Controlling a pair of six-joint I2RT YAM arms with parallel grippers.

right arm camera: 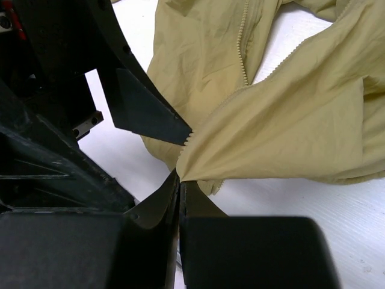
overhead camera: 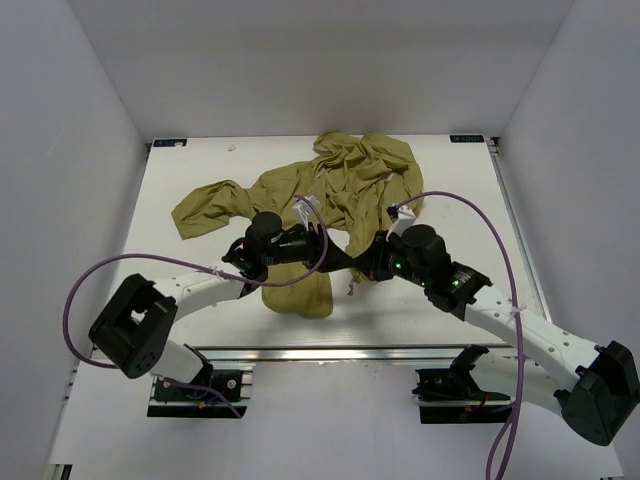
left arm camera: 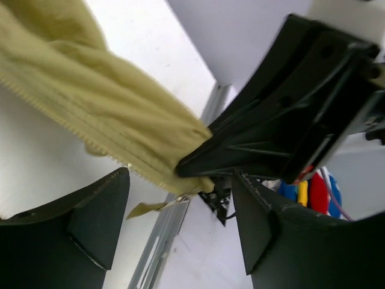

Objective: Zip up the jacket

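The olive jacket (overhead camera: 340,185) lies crumpled on the white table, its lower hem toward the arms. My right gripper (overhead camera: 362,266) is shut on the jacket's bottom corner beside the zipper edge; in the right wrist view (right arm camera: 180,180) the fabric (right arm camera: 289,120) fans out from its closed fingertips. My left gripper (overhead camera: 340,258) faces it, open. In the left wrist view (left arm camera: 180,180) its two fingers (left arm camera: 90,223) stand apart around the jacket's toothed zipper edge (left arm camera: 108,102). A small pull tab (left arm camera: 150,208) hangs below that edge. The right gripper's black fingers (left arm camera: 283,120) pinch the corner there.
An aluminium rail (overhead camera: 330,352) runs along the table's near edge, also in the left wrist view (left arm camera: 162,241). White walls enclose the table on three sides. Purple cables (overhead camera: 480,215) loop over both arms. One sleeve (overhead camera: 205,205) stretches to the left.
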